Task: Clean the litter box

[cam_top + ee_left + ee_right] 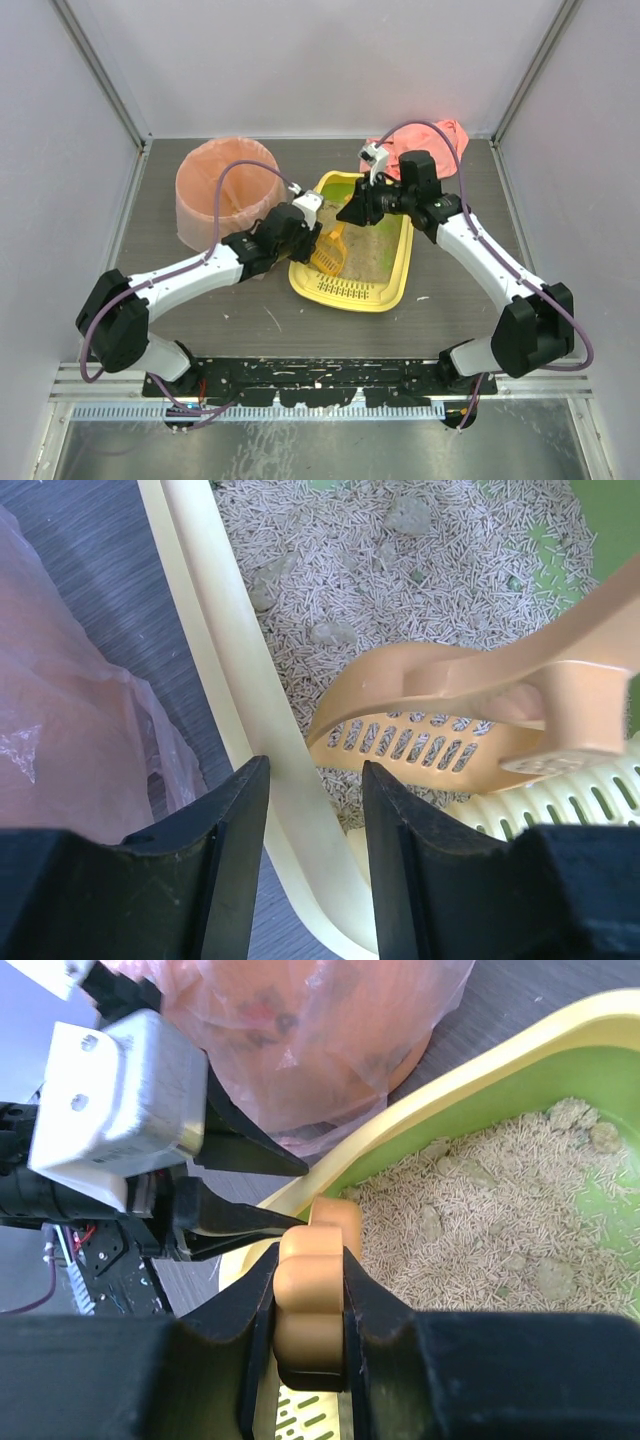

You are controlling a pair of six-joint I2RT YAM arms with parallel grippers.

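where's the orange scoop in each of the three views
Top external: the scoop is at centre, in the left side of the litter box.
Left wrist: centre-right, slotted head over the litter, handle running to the upper right.
Right wrist: only its handle shows, bottom centre, clamped in the right gripper.
Shared landmark: the litter box's yellow rim, beside the scoop in all three views.

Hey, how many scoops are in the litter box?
1: the orange scoop is in the litter box near its left wall, handle gripped by the right claw. None other shows.
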